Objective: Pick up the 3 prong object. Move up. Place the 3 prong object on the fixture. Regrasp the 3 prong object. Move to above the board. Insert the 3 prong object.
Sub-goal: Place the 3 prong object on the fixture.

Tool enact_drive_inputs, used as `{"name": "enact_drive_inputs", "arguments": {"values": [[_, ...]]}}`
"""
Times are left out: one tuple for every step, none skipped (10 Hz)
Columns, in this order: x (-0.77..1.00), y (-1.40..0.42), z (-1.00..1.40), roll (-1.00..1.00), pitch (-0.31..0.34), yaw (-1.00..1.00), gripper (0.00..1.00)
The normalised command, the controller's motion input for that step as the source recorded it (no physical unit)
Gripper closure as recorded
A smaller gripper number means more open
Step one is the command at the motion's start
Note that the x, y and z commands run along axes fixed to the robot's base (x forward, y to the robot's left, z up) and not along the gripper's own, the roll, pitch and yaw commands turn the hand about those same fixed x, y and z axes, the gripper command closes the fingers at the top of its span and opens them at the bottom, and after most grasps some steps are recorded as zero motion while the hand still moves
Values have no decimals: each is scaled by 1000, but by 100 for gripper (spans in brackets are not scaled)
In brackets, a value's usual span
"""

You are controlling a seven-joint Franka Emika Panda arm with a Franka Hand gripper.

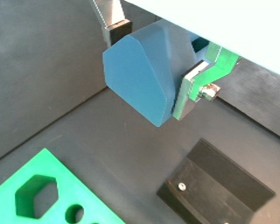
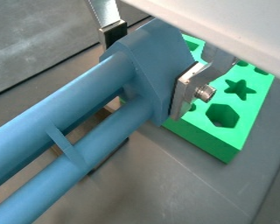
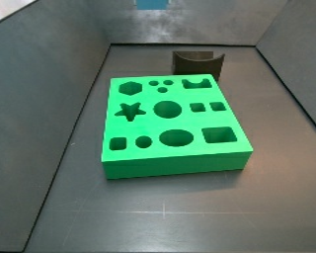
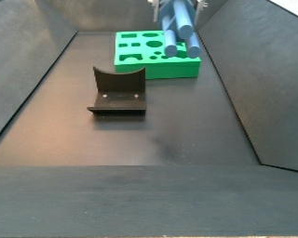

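Note:
My gripper [image 1: 154, 61] is shut on the 3 prong object [image 1: 143, 74], a blue-grey piece whose wide body sits between the silver fingers [image 1: 116, 31]. In a wrist view its long round prongs [image 2: 60, 144] run away from the gripper [image 2: 154, 66]. In a side view the object [image 4: 181, 28] hangs from the gripper [image 4: 177, 5], high over the green board [image 4: 139, 63]. Only a corner of the object [image 3: 151, 3] shows in a side view. The dark fixture [image 4: 116, 90] stands on the floor beside the board [image 3: 174, 158] and holds nothing.
The board [image 1: 60, 171] and the fixture [image 1: 219, 188] lie far below in a wrist view. Grey sloping walls [image 4: 238, 74] enclose the dark floor [image 4: 152, 139]. The fixture [image 3: 197, 62] stands near the back wall in a side view.

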Motion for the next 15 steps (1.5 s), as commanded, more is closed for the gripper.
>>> {"name": "enact_drive_inputs", "arguments": {"values": [[1000, -218, -53, -1000, 73, 3, 100], [1000, -195, -57, -1000, 70, -1, 100], [1000, -158, -48, -1000, 72, -10, 100], [1000, -120, -27, -1000, 84, -18, 100], [1000, -99, -26, -1000, 90, -22, 100], [1000, -64, -27, -1000, 96, -29, 100], [1000, -47, -20, -1000, 99, -34, 100], [940, -15, -14, -1000, 107, -45, 100], [776, 9, -12, -1000, 113, -57, 100], [654, 22, -10, -1000, 118, -69, 100], [534, 27, -10, -1000, 123, -83, 100], [419, 32, -9, -1000, 128, -99, 100], [307, 35, -10, -1000, 133, -120, 100], [200, 36, -9, -1000, 138, -146, 100], [72, 39, -6, -911, 126, -179, 100]]}}
